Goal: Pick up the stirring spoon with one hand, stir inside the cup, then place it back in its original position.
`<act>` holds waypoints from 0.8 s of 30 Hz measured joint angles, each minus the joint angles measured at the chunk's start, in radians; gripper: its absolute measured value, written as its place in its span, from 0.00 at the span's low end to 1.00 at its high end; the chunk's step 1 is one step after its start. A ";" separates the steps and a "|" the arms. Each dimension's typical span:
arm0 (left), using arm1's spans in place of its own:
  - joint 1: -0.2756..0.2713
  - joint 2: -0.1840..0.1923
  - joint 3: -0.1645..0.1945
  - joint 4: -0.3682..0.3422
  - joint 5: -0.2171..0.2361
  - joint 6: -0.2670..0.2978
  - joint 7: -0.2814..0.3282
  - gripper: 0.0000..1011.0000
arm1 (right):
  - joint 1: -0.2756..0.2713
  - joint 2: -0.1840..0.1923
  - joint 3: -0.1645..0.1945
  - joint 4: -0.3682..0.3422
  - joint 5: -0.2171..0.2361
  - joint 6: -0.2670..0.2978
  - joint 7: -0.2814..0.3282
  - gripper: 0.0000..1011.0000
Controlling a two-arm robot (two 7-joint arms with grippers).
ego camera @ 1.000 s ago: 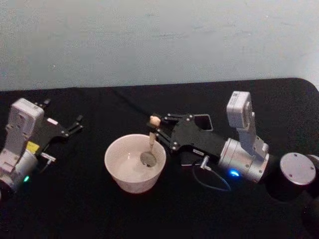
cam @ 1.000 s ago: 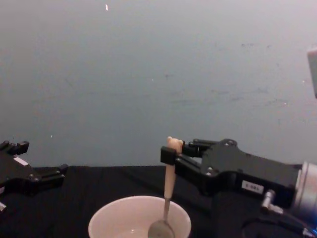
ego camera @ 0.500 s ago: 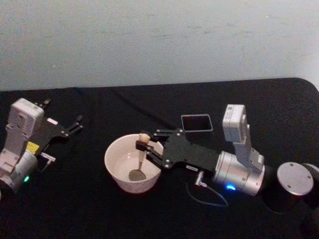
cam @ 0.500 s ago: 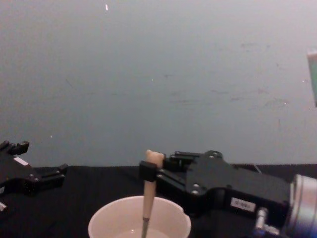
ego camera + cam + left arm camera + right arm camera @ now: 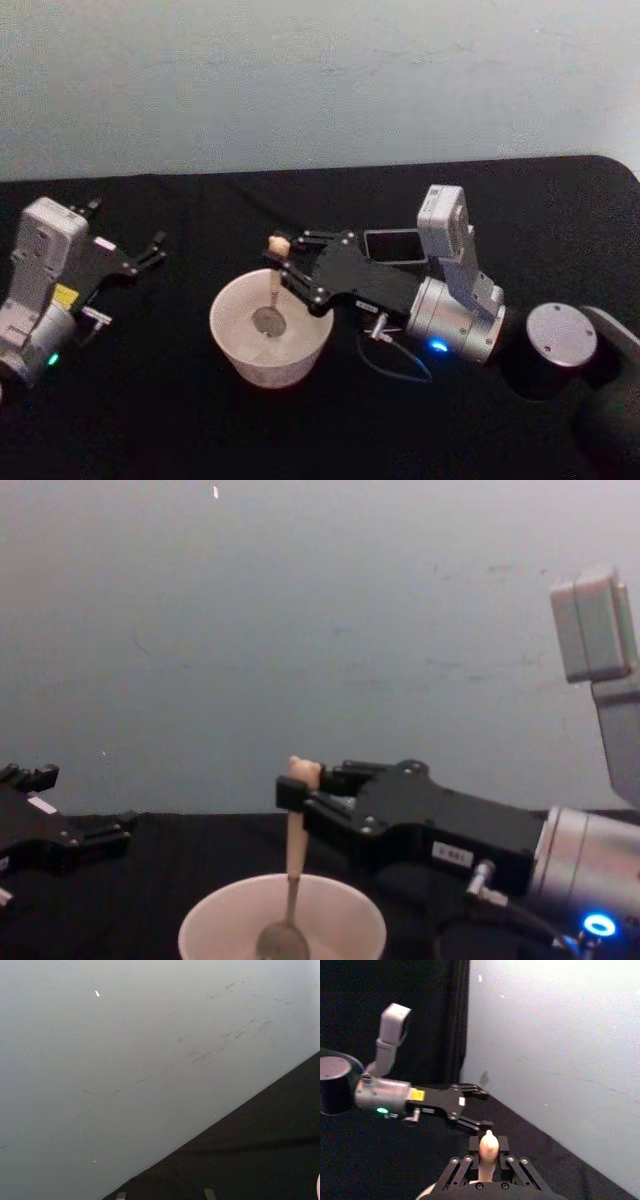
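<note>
1. Now my right gripper grips the stirring spoon, bowl inside the cup mid-counter.
2. Stirring seems underway; return to the holder remains.
3. Left gripper idles wide, counter's left edge.

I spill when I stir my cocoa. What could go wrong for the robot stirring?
The right end effector pinches the stirring spoon only near its bear head, so it might swing or slip. The spoon reaches low inside the cup; a wide stir could shove it. The dark holder stands close behind that arm and might get bumped. The left end effector sits parked.
</note>
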 joint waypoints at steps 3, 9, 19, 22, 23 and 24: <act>0.000 0.000 0.000 0.000 0.000 0.000 0.000 0.99 | 0.005 -0.002 0.007 0.009 -0.003 -0.002 -0.007 0.21; 0.000 0.000 0.000 0.000 0.000 0.000 0.000 0.99 | 0.007 -0.002 0.022 0.016 -0.007 -0.004 -0.014 0.21; 0.000 0.000 0.000 0.000 0.000 0.000 0.000 0.99 | 0.000 -0.002 0.033 0.011 -0.011 -0.004 -0.015 0.21; 0.000 0.000 0.000 0.000 0.000 0.000 0.000 0.99 | -0.002 -0.002 0.034 0.009 -0.012 -0.004 -0.015 0.21; 0.000 0.000 0.000 0.000 0.000 0.000 0.000 0.99 | -0.002 -0.001 0.035 0.008 -0.012 -0.004 -0.015 0.21; 0.000 0.000 0.000 0.000 0.000 0.000 0.000 0.99 | -0.003 -0.001 0.035 0.008 -0.012 -0.004 -0.015 0.21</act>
